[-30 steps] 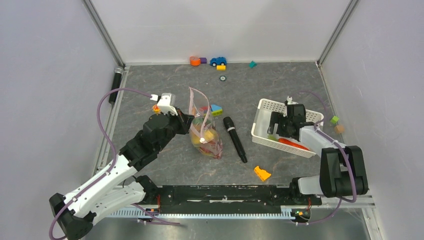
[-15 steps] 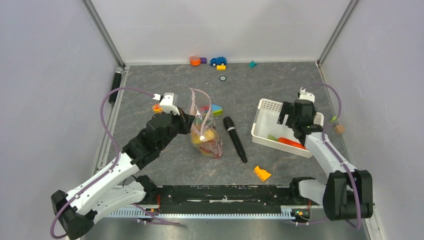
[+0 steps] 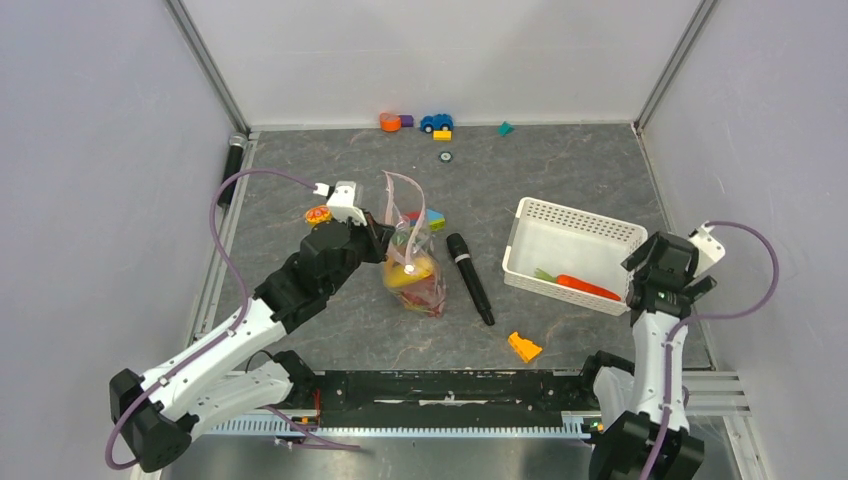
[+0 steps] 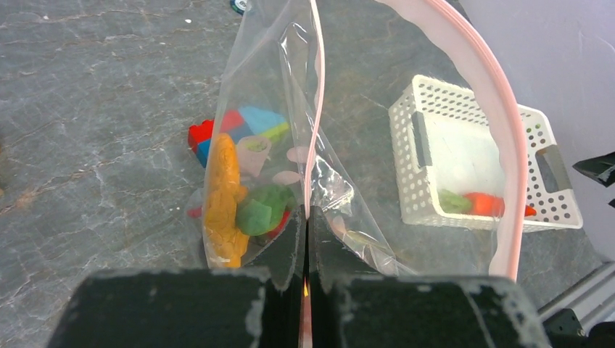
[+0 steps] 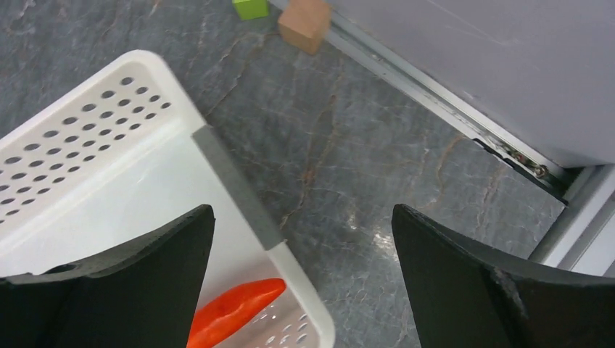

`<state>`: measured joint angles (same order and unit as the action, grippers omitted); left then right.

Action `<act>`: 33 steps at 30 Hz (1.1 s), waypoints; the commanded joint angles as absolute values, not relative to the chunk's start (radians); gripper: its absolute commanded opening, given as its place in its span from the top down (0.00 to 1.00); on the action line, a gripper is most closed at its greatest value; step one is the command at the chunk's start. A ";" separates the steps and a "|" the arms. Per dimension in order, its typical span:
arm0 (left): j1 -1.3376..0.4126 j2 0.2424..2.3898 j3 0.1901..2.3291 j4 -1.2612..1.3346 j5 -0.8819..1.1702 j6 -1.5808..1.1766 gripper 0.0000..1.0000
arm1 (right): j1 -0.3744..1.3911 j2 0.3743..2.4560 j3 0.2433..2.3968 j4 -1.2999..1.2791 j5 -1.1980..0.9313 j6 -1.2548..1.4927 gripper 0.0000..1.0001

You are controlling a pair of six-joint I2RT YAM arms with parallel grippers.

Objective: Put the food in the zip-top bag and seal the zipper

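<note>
Zip-top bag [image 3: 414,268] is standing mouth-up mid-table in the top view, the left gripper [image 3: 384,238] holding its rim up so things can be dropped in. A carrot [image 3: 583,287] is lying in the white basket [image 3: 578,214], well apart (not bagged yet). Left wrist: jaws are pressing together on the bag's near lip, the pink zipper [image 4: 317,101] running into them, mouth gaping, yellow, green and red food [image 4: 239,206] sitting at the bottom. Right wrist: right gripper [image 5: 303,243] is hanging wide apart over the basket's corner, gripping nothing.
</note>
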<state>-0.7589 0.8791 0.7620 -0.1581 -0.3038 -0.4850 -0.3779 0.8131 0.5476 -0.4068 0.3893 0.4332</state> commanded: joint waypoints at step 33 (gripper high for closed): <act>-0.756 0.930 0.782 -0.099 -0.268 -0.438 0.97 | -0.300 1.525 1.051 -0.260 -0.488 -0.380 1.00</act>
